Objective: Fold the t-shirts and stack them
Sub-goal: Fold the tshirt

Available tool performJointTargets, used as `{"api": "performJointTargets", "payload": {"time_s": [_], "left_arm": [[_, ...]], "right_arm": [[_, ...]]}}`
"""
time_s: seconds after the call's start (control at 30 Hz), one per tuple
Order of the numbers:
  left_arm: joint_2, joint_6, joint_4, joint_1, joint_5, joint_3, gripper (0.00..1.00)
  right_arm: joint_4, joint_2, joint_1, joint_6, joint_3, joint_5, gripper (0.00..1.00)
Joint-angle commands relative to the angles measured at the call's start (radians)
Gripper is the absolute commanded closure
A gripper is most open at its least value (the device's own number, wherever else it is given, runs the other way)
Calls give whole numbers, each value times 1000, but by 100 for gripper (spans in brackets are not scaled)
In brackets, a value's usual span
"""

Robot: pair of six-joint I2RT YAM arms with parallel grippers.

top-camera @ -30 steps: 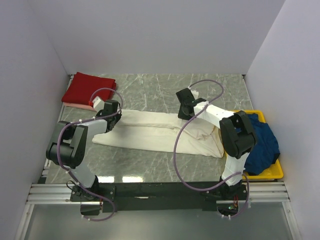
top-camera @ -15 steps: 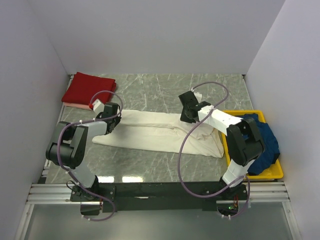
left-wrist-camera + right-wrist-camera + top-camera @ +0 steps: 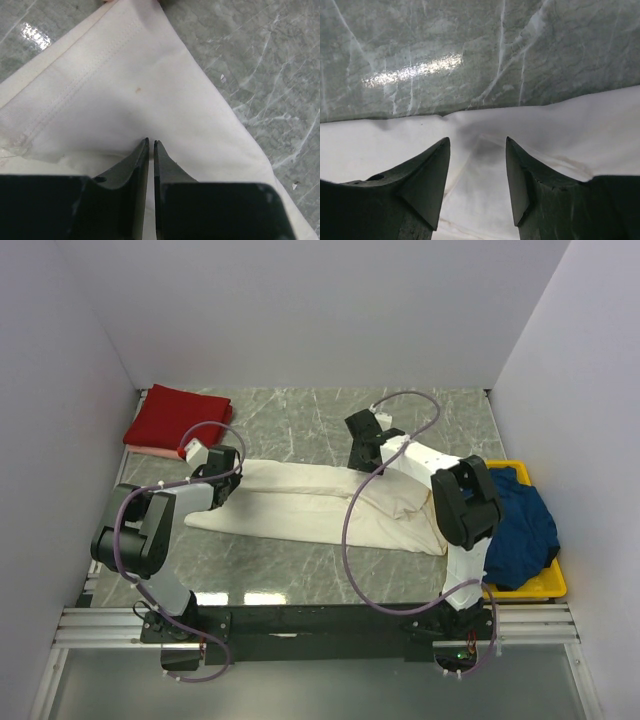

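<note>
A long cream t-shirt (image 3: 300,505) lies folded lengthwise across the middle of the table. At its left end, my left gripper (image 3: 228,480) has its jaws almost together, pinching a fold edge of the cream cloth (image 3: 125,90) at the tips (image 3: 151,141). My right gripper (image 3: 362,458) stands open over the shirt's far edge. Its fingers straddle the cream fabric (image 3: 570,130) without holding it (image 3: 477,142). A folded dark red t-shirt (image 3: 180,418) rests on a pink one (image 3: 152,451) at the back left. A navy t-shirt (image 3: 525,525) lies crumpled in the bin.
The yellow plastic bin (image 3: 545,585) sits at the right edge beside the right arm's base. White walls close in the left, back and right sides. Bare marble table (image 3: 300,415) shows behind the cream shirt and in front of it.
My right gripper has opened and let go of the cream shirt's far edge, then shifted slightly toward the back left. The left gripper has stayed at the shirt's left end.
</note>
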Motion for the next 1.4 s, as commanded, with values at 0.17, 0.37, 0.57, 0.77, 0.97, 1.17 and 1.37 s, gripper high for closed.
{"api": "performJointTargets", "payload": {"time_s": [0.17,0.37,0.57,0.77,0.97,1.17,1.37], "left_arm": [[-36,26,12,-4,10,2,86],[-34,25,16,-4,16,-1,87],[-32,23,20,-3,20,-5,87],[-40,23,26,3,27,-13,87],[-54,29,26,7,32,-22,87],[-69,29,32,10,41,-38,89],[-94,34,43,13,49,-54,89]], "right_arm": [[-22,7,-2,2,10,37,61],[-30,-36,1,14,-32,43,90],[-41,-116,1,32,-84,40,100],[-31,-238,24,65,-168,6,100],[10,-349,54,120,-288,-41,100],[68,-429,91,193,-398,-81,100],[169,-459,143,296,-498,-118,100]]}}
